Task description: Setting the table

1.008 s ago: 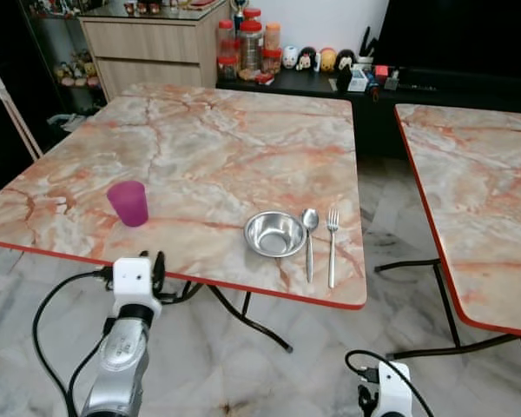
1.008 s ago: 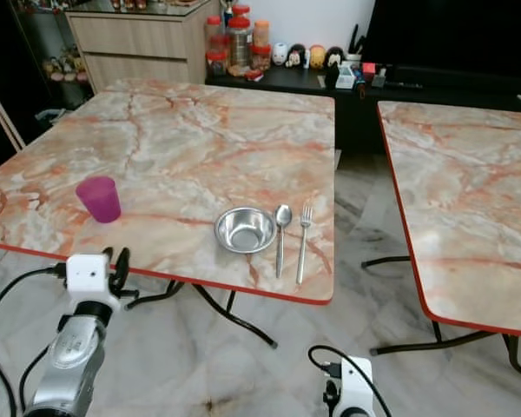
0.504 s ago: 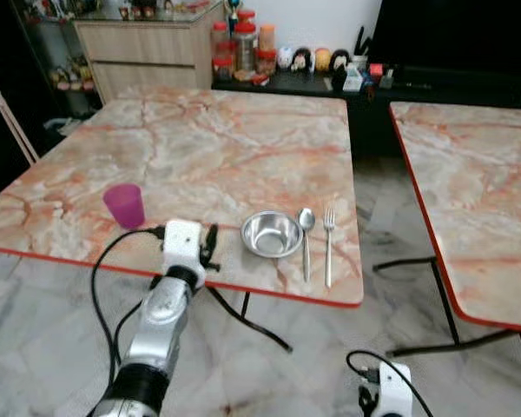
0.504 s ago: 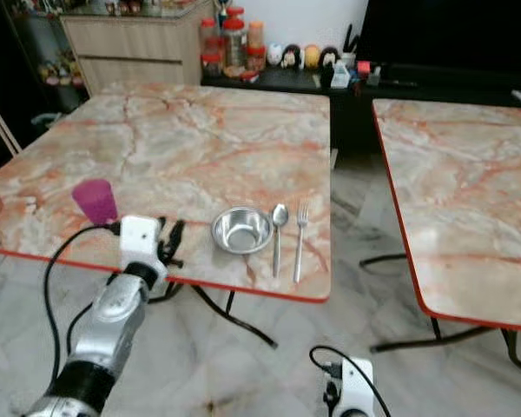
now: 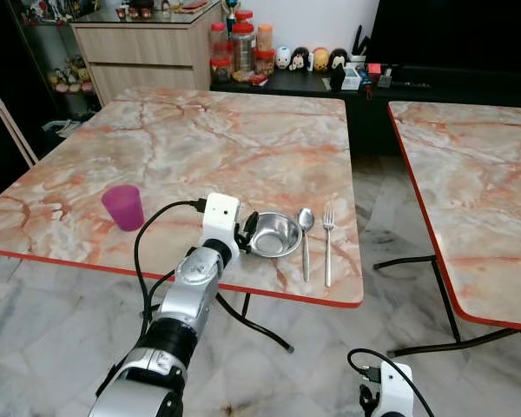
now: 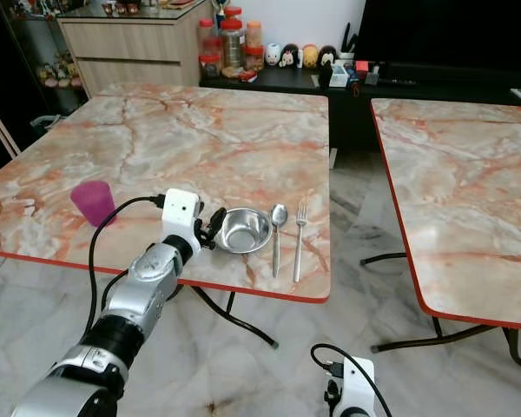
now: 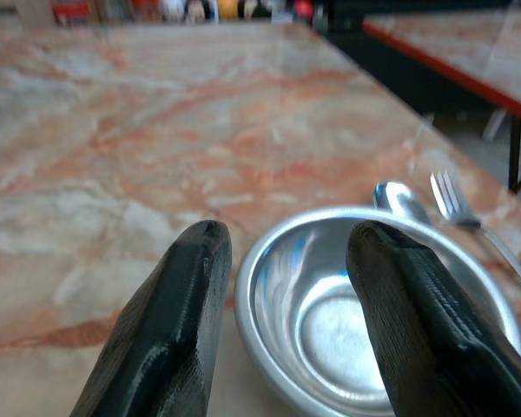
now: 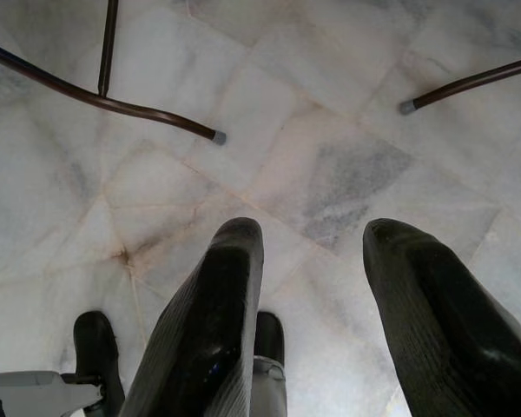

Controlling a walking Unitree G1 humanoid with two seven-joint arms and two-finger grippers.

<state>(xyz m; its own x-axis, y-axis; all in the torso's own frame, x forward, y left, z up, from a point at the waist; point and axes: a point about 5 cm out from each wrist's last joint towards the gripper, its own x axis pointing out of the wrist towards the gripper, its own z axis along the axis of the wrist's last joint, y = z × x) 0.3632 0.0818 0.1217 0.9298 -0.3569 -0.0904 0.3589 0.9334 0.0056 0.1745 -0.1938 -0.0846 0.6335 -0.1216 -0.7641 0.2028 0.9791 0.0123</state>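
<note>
Shiny steel bowl (image 5: 275,234), empty, upright

Table (image 5: 200,148): cream marble pattern with orange-pink veins, red edge. Second table (image 5: 478,191): same pattern. Cup (image 5: 123,207): magenta. Bowl (image 5: 275,234), spoon (image 5: 306,239), fork (image 5: 329,245): shiny silver. Left gripper (image 7: 282,261): 2 black fingers. Floor (image 8: 330,104): grey-white marble tiles.

I'm seeing a left arm (image 5: 187,300) of smooth silver metal, darkening to a black collar near me. A white box (image 5: 220,216) is capping its wrist, with a black cable (image 5: 141,261) looping alongside. Both grippers' fingers (image 7: 161,339) are showing thick, matte black and round-tipped.
</note>
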